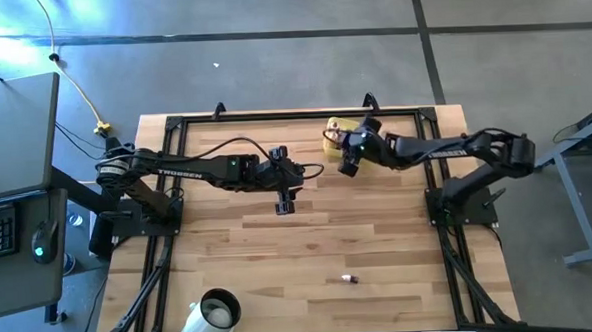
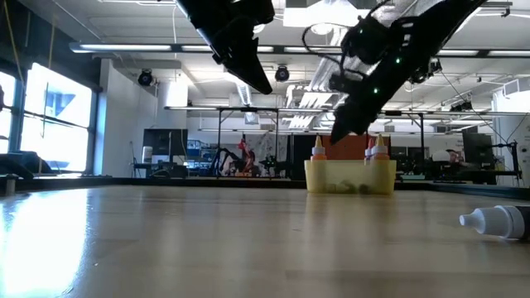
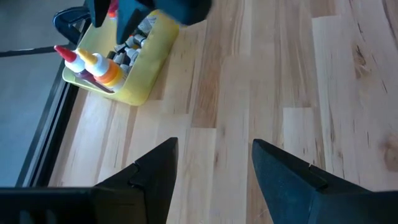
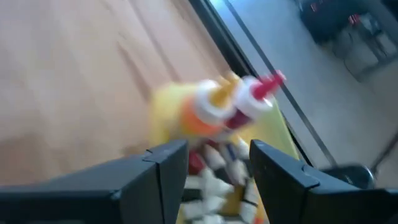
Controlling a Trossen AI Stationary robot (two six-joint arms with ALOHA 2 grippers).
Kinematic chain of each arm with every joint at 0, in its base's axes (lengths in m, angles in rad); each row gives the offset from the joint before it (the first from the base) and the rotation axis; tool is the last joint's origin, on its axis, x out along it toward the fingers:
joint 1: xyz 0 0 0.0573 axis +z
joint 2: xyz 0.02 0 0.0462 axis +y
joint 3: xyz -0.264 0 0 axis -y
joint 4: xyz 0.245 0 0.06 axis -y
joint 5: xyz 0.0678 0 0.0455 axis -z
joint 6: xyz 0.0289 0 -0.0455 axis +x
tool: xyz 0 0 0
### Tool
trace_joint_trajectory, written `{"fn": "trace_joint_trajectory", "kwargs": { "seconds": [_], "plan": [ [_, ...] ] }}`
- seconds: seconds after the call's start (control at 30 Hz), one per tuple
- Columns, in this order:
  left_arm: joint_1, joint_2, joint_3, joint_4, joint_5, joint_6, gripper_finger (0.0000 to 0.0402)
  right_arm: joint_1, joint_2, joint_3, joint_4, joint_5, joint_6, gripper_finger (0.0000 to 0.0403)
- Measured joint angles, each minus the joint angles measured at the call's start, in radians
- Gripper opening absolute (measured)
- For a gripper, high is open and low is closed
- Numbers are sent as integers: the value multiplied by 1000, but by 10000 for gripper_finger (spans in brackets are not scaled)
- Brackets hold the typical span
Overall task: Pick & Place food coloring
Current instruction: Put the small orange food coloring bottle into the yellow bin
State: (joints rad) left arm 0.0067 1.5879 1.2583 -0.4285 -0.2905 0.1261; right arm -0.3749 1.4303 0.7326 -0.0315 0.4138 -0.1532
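Hovering: right gripper (image 1: 348, 169) hangs over the near edge of the yellow tray (image 1: 332, 136) at the table's far side, fingers (image 4: 155, 163) spread, nothing between them.
Tray contents: small bottles (image 4: 214, 171) heaped inside; two taller ones, orange and red (image 3: 93, 62), stand upright at one end.
Left gripper (image 1: 284, 205): waits mid-table, left of the tray, jaws wide and empty.
Stray bottle (image 1: 348, 279): lies on its side alone on the near boards, well apart from both grippers, long axis running roughly left-right, white cap (image 2: 474, 219) leftward.
Nearer arm: judged a close call; the bottle lies somewhat right of centre, which likely favours the right arm.
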Motion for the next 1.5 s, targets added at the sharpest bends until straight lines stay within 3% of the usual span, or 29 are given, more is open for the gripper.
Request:
{"fn": "trace_joint_trajectory", "kwargs": {
  "seconds": [0.23,0.47,0.73,0.9,1.13,1.37,1.5],
  "plan": [
    [0,0,0,0,0,0,202,237,-149,1,-24,-4,64,158],
    [0,0,0,-9,-10,0,202,571,-180,-7,-36,-94,336,152],
    [0,0,0,-8,-30,-6,202,908,15,-28,57,129,629,152],
    [0,0,0,-8,-33,-32,202,1028,122,-27,194,123,752,152],
    [0,0,0,-8,-33,-56,202,1138,292,-27,344,145,764,152],
    [0,0,0,-8,-33,-59,202,1191,370,-27,307,227,804,152],
    [0,0,0,-8,-33,-59,202,1195,370,-27,291,193,876,152]
  ]
}}
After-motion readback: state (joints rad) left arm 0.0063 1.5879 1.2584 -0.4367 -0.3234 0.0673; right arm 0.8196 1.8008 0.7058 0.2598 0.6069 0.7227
